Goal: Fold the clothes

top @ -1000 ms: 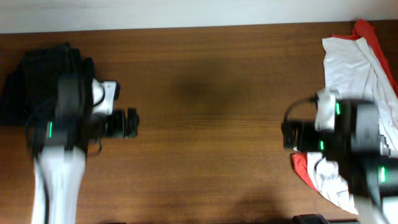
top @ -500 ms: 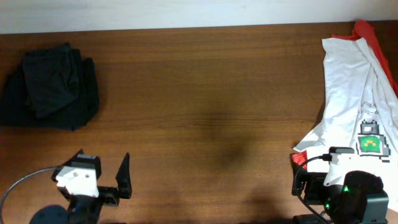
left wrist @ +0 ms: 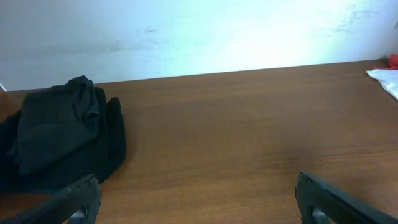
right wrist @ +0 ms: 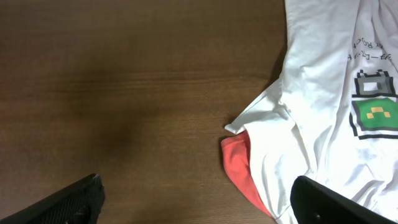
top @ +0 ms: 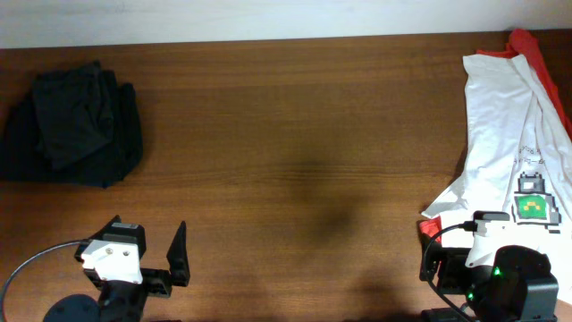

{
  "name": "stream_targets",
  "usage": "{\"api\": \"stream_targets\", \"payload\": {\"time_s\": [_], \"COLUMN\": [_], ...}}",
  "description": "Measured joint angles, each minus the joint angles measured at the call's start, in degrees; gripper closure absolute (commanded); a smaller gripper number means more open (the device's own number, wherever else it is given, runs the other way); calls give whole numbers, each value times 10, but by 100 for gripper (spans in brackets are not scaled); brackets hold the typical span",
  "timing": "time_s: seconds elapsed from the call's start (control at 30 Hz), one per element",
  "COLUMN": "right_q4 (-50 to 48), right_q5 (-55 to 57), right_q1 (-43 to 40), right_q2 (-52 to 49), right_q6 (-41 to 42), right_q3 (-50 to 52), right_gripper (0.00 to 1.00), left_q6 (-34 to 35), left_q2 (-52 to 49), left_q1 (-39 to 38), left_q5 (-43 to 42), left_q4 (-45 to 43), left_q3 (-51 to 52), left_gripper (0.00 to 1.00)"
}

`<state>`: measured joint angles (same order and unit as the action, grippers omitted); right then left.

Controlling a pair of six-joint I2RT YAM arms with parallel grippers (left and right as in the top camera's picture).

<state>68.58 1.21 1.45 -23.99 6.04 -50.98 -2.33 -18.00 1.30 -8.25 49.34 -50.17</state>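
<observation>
A folded black garment (top: 76, 125) lies at the table's far left; it also shows in the left wrist view (left wrist: 59, 134). A white T-shirt (top: 509, 134) with a green printed patch lies unfolded at the right edge, over a red garment (top: 536, 49). The right wrist view shows the white shirt (right wrist: 329, 93) with the red cloth (right wrist: 242, 165) sticking out under it. My left gripper (top: 165, 259) sits at the front left edge, open and empty (left wrist: 199, 202). My right gripper (top: 447, 268) sits at the front right, open and empty (right wrist: 199, 199), high above the shirt's lower corner.
The brown wooden table (top: 295, 143) stretches between the two piles. A pale wall (left wrist: 199, 31) runs along its far edge. A cable (top: 27, 268) loops beside the left arm base.
Both arms have drawn back from over the table to its front edge. The black pile, earlier partly covered by the left arm, now lies in full view; the white shirt is still partly covered by the right arm.
</observation>
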Motion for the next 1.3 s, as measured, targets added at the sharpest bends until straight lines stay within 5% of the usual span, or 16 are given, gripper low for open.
{"api": "stream_targets", "payload": {"time_s": [0.17,0.37,0.6,1.03,1.3], "right_q4": [-16,-168,-399,-690,-645], "right_q5": [25,36,39,19,-19], "right_q1": [0,0,0,0,0], "right_q2": [4,73,230,231,232], "right_q6": [-1,0,0,-10,-79], "right_q3": [3,48,251,469,504], "right_gripper": [1,1,1,1,1], "left_q6": [0,0,0,0,0], "left_q2": [0,0,0,0,0], "left_q1": [0,0,0,0,0], "left_q5": [0,0,0,2,2], "left_q4": [10,44,110,177,177], "left_q3": [0,1,3,5,5], "left_gripper": [1,1,1,1,1]}}
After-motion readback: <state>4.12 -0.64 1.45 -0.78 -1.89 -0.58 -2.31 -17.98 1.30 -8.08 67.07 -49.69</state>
